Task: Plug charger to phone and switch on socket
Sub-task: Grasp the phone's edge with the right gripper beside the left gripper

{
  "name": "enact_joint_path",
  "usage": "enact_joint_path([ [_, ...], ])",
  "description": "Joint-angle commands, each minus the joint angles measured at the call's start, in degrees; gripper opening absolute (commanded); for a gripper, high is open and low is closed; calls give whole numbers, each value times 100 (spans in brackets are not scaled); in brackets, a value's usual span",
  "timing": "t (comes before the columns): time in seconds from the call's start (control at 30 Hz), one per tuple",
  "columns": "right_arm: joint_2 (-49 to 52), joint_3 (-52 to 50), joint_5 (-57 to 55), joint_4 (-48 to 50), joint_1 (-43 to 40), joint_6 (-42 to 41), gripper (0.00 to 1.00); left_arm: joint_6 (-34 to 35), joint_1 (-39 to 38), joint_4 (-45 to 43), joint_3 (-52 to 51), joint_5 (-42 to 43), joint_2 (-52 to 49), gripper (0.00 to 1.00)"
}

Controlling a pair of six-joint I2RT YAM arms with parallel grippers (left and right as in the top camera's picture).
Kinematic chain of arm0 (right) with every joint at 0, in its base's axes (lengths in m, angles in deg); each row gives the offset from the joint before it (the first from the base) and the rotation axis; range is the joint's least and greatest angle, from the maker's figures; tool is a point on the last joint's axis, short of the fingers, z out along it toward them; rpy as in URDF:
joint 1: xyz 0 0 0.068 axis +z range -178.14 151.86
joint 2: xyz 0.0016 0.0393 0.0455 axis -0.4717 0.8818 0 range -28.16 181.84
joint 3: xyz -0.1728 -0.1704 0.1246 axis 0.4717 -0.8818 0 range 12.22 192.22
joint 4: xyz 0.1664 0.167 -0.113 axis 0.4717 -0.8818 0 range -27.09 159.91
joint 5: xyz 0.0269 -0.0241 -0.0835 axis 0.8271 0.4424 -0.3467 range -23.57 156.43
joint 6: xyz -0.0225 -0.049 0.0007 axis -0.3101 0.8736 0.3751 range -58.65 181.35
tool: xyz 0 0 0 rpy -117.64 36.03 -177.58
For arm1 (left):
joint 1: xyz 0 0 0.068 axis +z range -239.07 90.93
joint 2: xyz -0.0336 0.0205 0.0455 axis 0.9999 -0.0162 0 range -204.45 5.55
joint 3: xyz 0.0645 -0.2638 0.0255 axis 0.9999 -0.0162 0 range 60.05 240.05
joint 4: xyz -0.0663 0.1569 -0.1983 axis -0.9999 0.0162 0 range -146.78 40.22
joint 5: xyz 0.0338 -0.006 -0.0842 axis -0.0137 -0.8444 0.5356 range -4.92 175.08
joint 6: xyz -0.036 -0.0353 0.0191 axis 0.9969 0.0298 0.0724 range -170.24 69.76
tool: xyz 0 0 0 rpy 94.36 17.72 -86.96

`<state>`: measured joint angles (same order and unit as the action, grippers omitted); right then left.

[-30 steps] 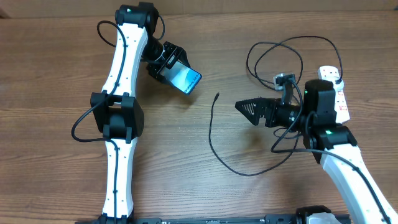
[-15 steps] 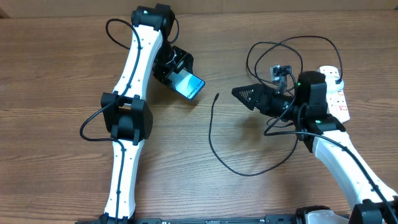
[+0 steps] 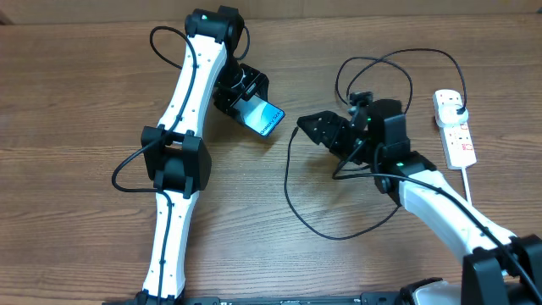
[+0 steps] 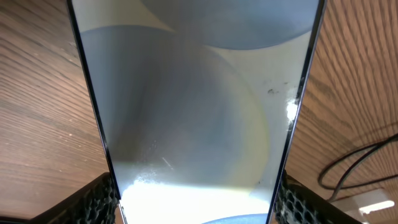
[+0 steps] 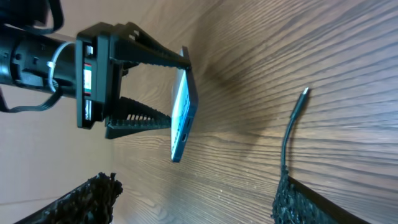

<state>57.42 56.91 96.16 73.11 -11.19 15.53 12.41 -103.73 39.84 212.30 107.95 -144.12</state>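
Here, we grip the phone (image 3: 264, 119) in our clenched left end effector (image 3: 257, 112) while the right end effector (image 3: 310, 127) gapes empty by the charger (image 3: 285, 174) tip, lying unplugged; the socket (image 3: 455, 129) sits untouched.

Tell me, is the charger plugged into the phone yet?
No, it is out. The tip of the charger lies bare on the table, apart from the phone, which the left gripper holds.

Overhead: bright, even top light, soft faint shadows on brown wood-grain worktop (image 3: 76, 93), sharp. Left wrist: dark-framed glowing smartphone (image 4: 193, 93) very close, hazy, blown-out white glare low on screen. Right wrist: sharp, dark shadow patch beside the smartphone.
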Motion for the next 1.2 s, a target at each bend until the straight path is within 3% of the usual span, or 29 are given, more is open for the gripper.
enact_joint_path([
  [0.0,199,146,-321,232,229,-225,81,42,-116,20,168,273,-42,4],
  [0.5,424,146,-654,367,433,-378,73,212,-581,20,166,452,-42,4],
  [0.57,424,146,-684,348,476,-496,67,214,-619,20,166,577,-42,4],
  [1.17,450,146,-1130,236,560,-844,48,365,-876,2,166,745,-42,4],
])
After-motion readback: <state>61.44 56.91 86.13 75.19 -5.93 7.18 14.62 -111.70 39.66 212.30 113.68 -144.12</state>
